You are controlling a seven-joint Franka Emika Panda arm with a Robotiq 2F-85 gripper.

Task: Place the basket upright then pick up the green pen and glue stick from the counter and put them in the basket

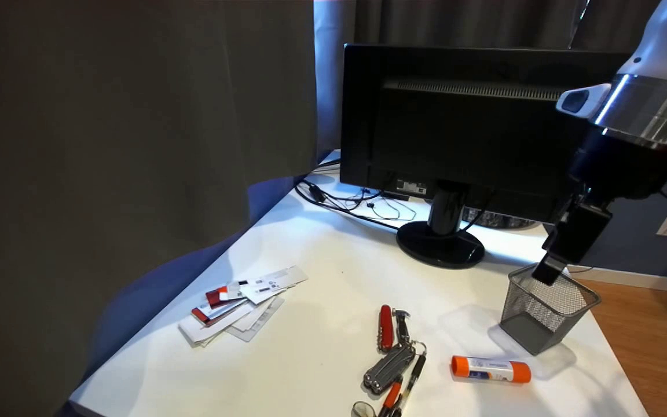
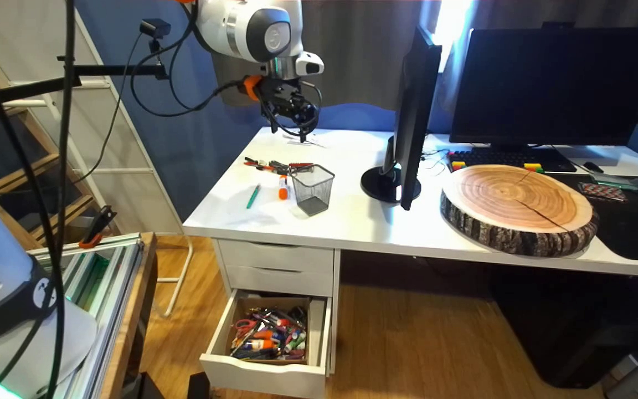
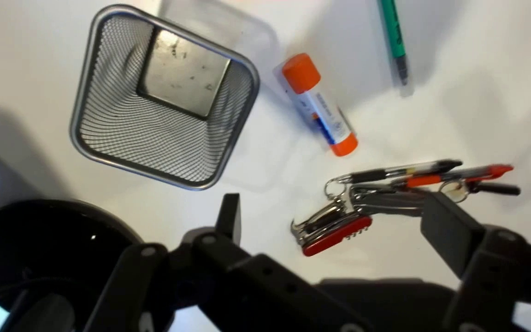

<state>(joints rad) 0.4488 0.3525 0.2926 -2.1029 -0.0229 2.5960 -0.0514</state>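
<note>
The grey mesh basket stands upright on the white counter; it also shows in an exterior view and the wrist view, its mouth facing up with nothing seen inside. The glue stick, white with orange ends, lies beside the basket; it also shows in the wrist view. The green pen lies on the counter past the glue stick, and at the top of the wrist view. My gripper is open with nothing between its fingers, in the air above the counter.
A red pocket knife, a multitool and several pens lie close to the glue stick. A black monitor stands behind the basket. Papers lie on the far side. A wood slab and an open drawer also show.
</note>
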